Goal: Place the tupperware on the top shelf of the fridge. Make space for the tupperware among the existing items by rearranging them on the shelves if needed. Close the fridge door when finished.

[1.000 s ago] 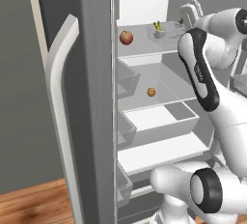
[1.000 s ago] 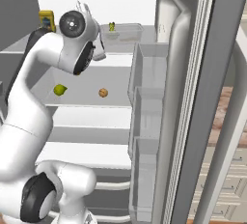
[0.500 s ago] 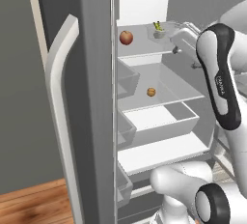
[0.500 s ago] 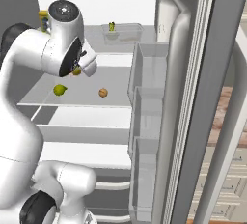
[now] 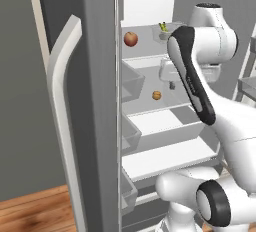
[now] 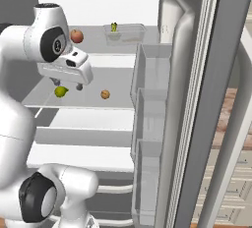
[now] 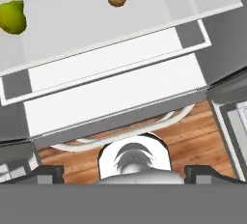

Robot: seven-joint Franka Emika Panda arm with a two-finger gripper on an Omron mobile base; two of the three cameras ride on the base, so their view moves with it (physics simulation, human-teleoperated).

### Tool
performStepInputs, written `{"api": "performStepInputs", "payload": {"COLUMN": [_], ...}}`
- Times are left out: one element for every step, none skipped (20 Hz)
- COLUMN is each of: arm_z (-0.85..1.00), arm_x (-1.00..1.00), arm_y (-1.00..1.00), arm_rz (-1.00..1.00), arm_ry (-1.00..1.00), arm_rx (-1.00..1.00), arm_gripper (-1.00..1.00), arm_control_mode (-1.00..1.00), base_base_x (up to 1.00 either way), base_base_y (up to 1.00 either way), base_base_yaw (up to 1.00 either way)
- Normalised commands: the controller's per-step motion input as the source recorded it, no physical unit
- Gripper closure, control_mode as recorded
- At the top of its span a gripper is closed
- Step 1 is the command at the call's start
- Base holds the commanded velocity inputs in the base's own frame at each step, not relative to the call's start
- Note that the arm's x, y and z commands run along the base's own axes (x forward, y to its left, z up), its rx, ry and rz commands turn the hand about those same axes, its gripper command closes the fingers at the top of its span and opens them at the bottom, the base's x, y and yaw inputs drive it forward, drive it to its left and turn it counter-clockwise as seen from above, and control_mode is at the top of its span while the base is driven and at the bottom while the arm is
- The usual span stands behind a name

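Wide apart, the gripper's (image 6: pixel 66 85) two dark tips hang empty just under the white hand block, out in front of the second shelf (image 6: pixel 88 101), pointing down. A second ago the hand sat higher and deeper in the fridge (image 5: pixel 95 101), up by the top shelf (image 6: pixel 98 42) near the tub; since then the arm has drawn back and lowered, and the hand now hangs in front of the open compartment. The jaws stand as wide as before, and the things on the shelves lie where they did.

Seen from the right base, the tupperware (image 6: pixel 125 32) rests on the top shelf, toward the right side near the open door's racks (image 6: pixel 150 104). It sits flat and upright, its long axis running left to right across the shelf. Inside it, a green piece stands at the left end and a faint orange strip lies toward the right.

On the same shelf, well left of the tub, sits the red-orange fruit (image 6: pixel 76 36). One shelf down, the tan-brown item (image 6: pixel 105 94) lies near the middle, with a green pear (image 6: pixel 60 91) left of it, just beside the fingers. The door racks look empty.
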Motion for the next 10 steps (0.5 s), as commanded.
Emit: {"api": "performStepInputs", "payload": {"arm_z": [-1.0, -1.0, -1.0, -1.0, -1.0, -0.91, -0.81, -0.81, -0.71, -0.38], "arm_x": [0.0, -0.01, -0.14, -0.16, -0.17, -0.22, -0.28, -0.35, -0.38, -0.43], "arm_y": [0.11, 0.08, 0.01, 0.0, 0.0, 0.0, 0.0, 0.0, 0.0, 0.0], "arm_rz": [0.13, 0.11, 0.1, 0.1, 0.09, 0.1, 0.12, 0.12, 0.13, 0.14], "arm_ry": [0.0, -0.07, -0.19, -0.25, -0.28, -0.33, -0.36, -0.41, -0.42, -0.36], "arm_rx": [-0.27, -0.22, -0.17, -0.13, -0.1, -0.07, -0.02, -0.01, 0.0, 0.0], "arm_gripper": [-1.0, -1.0, -1.0, -1.0, -1.0, -1.0, -1.0, -1.0, -1.0, -1.0], "arm_control_mode": [-1.0, -1.0, -1.0, -1.0, -1.0, -1.0, -1.0, -1.0, -1.0, -1.0], "base_base_x": [0.0, 0.0, 0.0, 0.0, 0.0, 0.0, 0.0, 0.0, 0.0, 0.0], "base_base_y": [0.0, 0.0, 0.0, 0.0, 0.0, 0.0, 0.0, 0.0, 0.0, 0.0], "base_base_yaw": [0.0, 0.0, 0.0, 0.0, 0.0, 0.0, 0.0, 0.0, 0.0, 0.0]}}
